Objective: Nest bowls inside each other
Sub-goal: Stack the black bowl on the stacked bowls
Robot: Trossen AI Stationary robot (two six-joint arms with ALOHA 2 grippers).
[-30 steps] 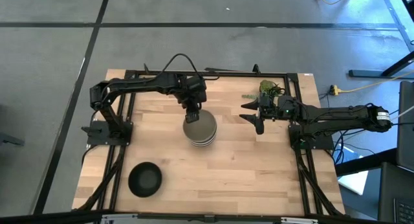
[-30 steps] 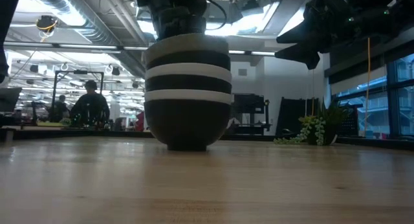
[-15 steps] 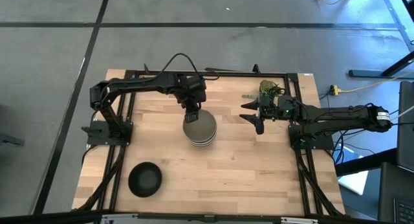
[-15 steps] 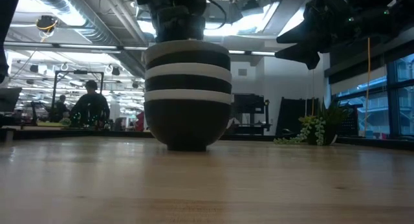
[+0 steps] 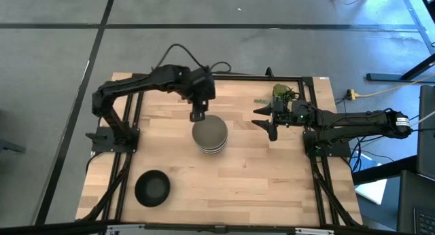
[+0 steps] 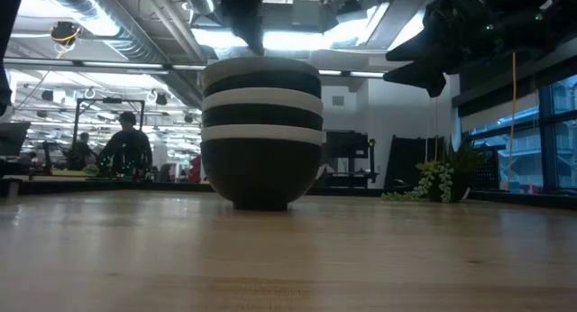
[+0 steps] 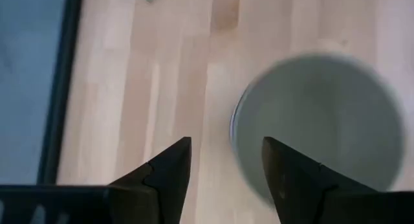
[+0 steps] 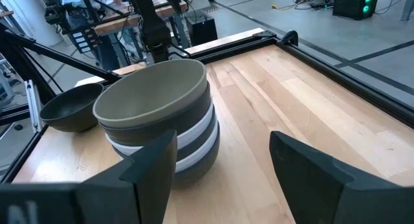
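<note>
Bowls (image 5: 209, 134) sit stacked mid-table, the left hand (image 5: 197, 116) hanging open above their rim, right hand (image 5: 266, 123) open aside

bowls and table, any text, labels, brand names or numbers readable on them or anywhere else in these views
None can be read.
The stack of bowls and the lone black bowl are plain, with no print.
The wooden table shows only grain.
The left gripper and right gripper carry no legible marking.
Any signage in the room behind is too blurred to read.
</note>
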